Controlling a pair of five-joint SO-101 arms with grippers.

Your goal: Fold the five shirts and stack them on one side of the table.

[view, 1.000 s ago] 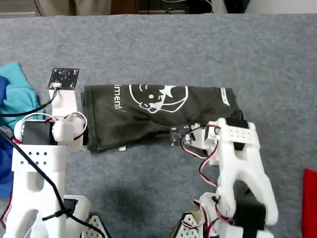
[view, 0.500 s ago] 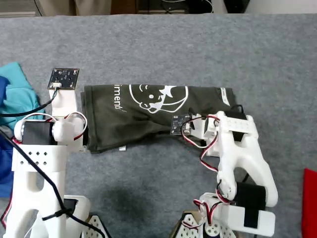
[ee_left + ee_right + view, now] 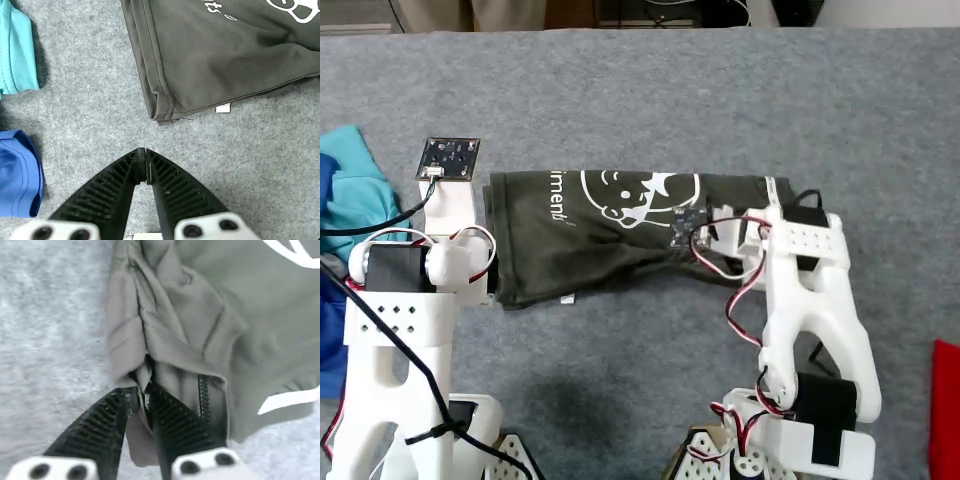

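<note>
So here's where we're at. The right gripper (image 3: 145,390) has its jaws clamped on a bunched-up ridge of the dark shirt (image 3: 590,240), at the right end, along the near edge. From its wrist view we can see several wrinkled layers gathered between the black fingers, though we can't tell if the bite goes through all of them or just the top ones. The left gripper (image 3: 141,155) is pressed together with nothing in it. It's parked over bare table just near of the shirt's near-left corner, not touching the cloth.

The dark shirt itself lies across the middle of the grey table (image 3: 620,90) as a long band running left to right, white print facing up. The left end looks doubled over, with stacked hems. A little white tag (image 3: 223,107) pokes out from under the near edge.

Handling-wise, we'd say this thing is light, soft and totally floppy. It has no stiffness, so whatever isn't pinched will sag and drag. The fuzzy table cover probably grips it a bit, so sliding it could rumple the lower layers. We reckon the best hold is at the corners or folded edges, catching every layer at once. Grab only the top one and the fold likely peels open.

Off on the left edge sit a teal shirt (image 3: 355,190) and a blue shirt (image 3: 330,330), well apart from the dark one. There's a sliver of red fabric (image 3: 948,400) at the far right edge. It might be another shirt, but we can't tell.
</note>
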